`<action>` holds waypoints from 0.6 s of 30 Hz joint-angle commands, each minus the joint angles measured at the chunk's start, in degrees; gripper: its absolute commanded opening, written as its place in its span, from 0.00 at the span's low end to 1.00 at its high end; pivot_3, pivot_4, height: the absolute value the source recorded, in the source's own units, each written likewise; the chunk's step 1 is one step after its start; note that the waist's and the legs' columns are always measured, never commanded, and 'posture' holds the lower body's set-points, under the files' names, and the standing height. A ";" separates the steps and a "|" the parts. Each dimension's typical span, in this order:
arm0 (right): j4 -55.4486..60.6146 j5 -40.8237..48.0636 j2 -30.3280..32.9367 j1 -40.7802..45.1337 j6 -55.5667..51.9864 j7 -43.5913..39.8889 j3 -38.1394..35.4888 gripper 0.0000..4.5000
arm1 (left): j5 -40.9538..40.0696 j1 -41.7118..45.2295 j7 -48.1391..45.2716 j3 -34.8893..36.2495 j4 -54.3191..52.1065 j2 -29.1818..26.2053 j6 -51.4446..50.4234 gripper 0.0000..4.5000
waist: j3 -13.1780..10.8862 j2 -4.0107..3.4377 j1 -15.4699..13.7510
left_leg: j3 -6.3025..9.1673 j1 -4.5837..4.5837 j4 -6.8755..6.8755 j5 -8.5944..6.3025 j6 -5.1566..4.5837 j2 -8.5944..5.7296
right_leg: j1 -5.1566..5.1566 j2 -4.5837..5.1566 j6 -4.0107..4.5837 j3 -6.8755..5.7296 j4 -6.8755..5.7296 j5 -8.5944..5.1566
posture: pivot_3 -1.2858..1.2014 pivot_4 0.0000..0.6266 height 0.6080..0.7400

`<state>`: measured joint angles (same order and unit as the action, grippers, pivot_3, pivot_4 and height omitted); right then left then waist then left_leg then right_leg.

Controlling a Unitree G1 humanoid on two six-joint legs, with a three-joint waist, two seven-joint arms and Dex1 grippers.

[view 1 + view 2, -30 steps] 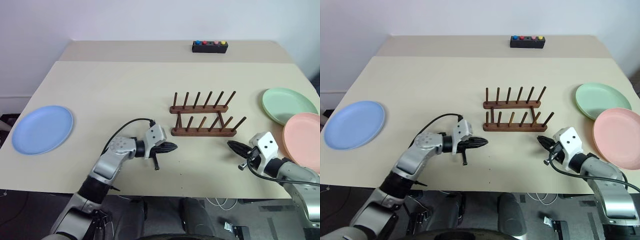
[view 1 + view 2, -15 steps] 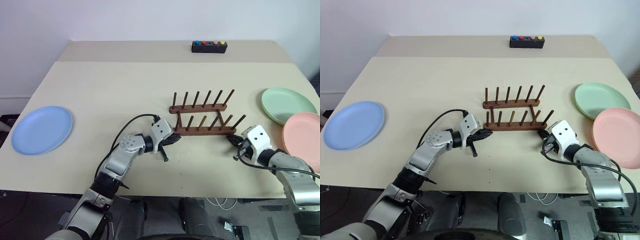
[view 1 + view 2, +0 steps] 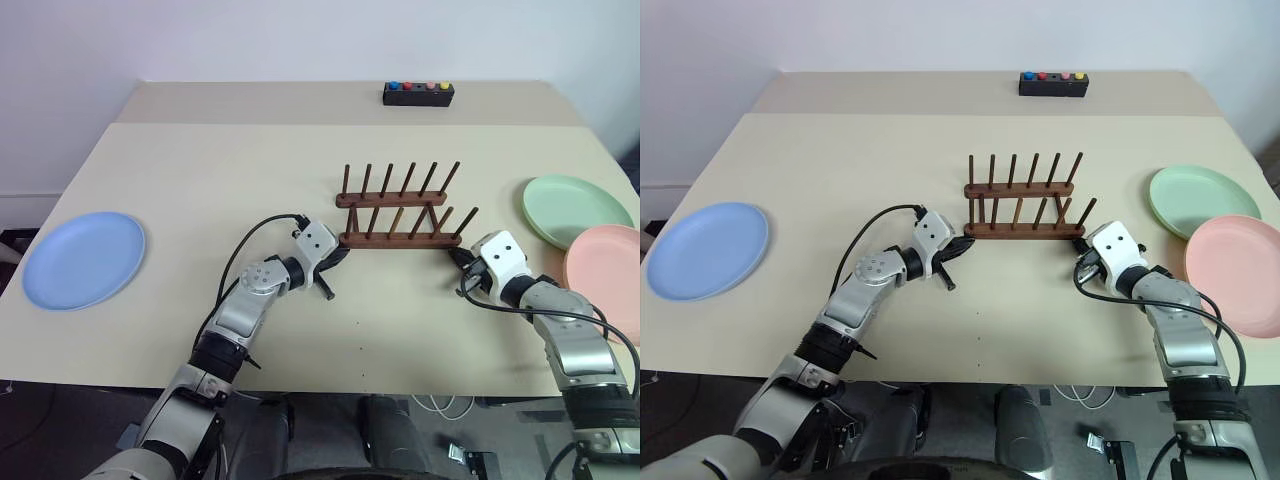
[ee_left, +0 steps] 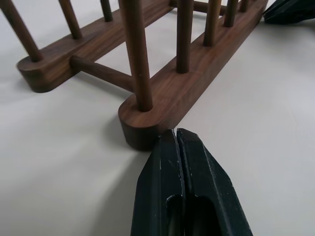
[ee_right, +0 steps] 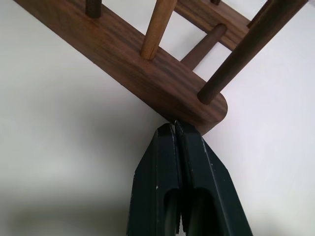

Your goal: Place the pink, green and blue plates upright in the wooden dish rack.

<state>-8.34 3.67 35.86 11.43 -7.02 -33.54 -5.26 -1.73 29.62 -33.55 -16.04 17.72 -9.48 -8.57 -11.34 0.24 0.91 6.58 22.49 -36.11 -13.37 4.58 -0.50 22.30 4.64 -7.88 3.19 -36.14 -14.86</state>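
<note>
From the left eye view, the wooden dish rack [image 3: 398, 212] stands just past the table's middle, with the left gripper [image 3: 337, 259] pressed together at the near rail's left end and the right gripper [image 3: 461, 262] pressed together at that rail's right end; the blue plate [image 3: 84, 258] lies flat far out at nine o'clock, the green plate [image 3: 577, 209] at three o'clock, and the pink plate [image 3: 606, 269] just nearer than it and overlapping its near edge. The right eye view gives the same layout, with a black button box [image 3: 1053, 83] well beyond the rack at twelve o'clock. In the left wrist view the closed fingertips [image 4: 176, 147] touch the rounded rail end, and the other arm's dark tip shows at the far end. The right wrist view has its shut tips [image 5: 173, 133] against the opposite rail end. The risk, as I judge it, is uneven pushing: the rack is light, the tips are narrow points on curved ends, so one arm leading could spin or tip the rack, or a tip could slip off and skid past. All three plates are not yet racked.
</note>
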 commanded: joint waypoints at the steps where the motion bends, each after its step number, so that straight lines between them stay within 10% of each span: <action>1: -1.11 -0.58 -0.61 1.05 1.24 0.67 0.32 0.01 | 0.58 0.77 1.04 1.27 0.87 0.22 1.05 0.00 | 0.00 0.00 0.00 | 0.00 0.00 0.00 0.00 0.00 0.00 | 0.00 0.00 0.00 0.00 0.00 0.00 | 0.52 0.24 0.96; 18: 1.96 1.53 -0.45 -0.28 0.60 -1.36 -0.95 0.01 | -0.40 -1.14 0.55 1.35 -1.51 0.51 0.71 0.00 | 0.00 0.00 0.09 | 0.00 -0.01 0.01 0.00 0.00 0.00 | 0.00 0.00 -0.01 0.00 -0.01 0.00 | 0.52 0.24 0.96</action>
<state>-9.04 3.65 34.87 11.79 -5.57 -33.82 -5.11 -1.76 29.23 -31.99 -14.71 18.25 -8.85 -7.47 -11.34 0.23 1.00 6.58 22.48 -36.08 -13.37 4.58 -0.50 22.31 4.64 -7.88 3.19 -36.15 -14.86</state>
